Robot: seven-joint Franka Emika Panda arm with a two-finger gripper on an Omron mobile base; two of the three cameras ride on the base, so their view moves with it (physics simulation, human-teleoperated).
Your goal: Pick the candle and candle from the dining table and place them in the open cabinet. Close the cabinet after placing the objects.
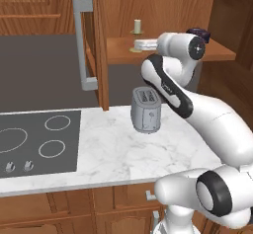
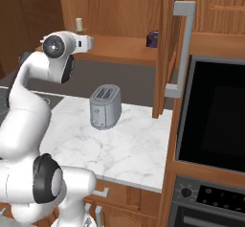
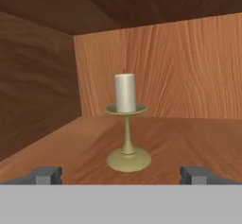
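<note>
The short cream candle on its brass candlestick [image 3: 126, 124] is seen upright on the reddish-brown wooden cabinet shelf [image 3: 189, 142], at twelve o'clock from the two-finger gripper [image 3: 121, 175], whose jaws are spread wide and empty. Placement looks done; withdrawal is called for next.

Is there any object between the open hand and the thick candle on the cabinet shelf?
Nothing visible does. In the hand view the cream candle on its brass candlestick stands upright on the bare wooden shelf, straight ahead of the open hand, whose fingertips sit apart on either side. The shelf between them is bare.
</note>
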